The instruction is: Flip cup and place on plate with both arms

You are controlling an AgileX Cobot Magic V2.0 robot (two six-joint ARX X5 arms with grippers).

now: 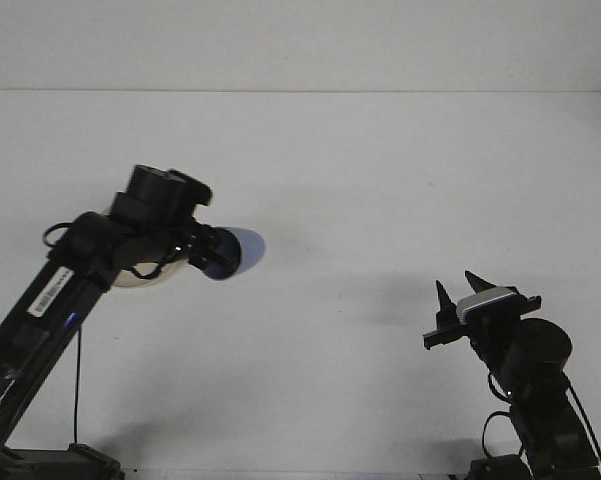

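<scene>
My left gripper (212, 251) is raised above the table at the left and is shut on a pale blue cup (236, 250). The cup lies on its side in the air, its open mouth turned to the left. The cream plate (130, 280) sits on the table right behind the left arm, which hides most of it; only its lower rim shows. My right gripper (458, 287) rests at the lower right, far from the cup, its two dark fingers spread open and empty.
The white table (380, 180) stretches to a pale back wall. The left arm's long black link (40, 310) slants down to the bottom left corner.
</scene>
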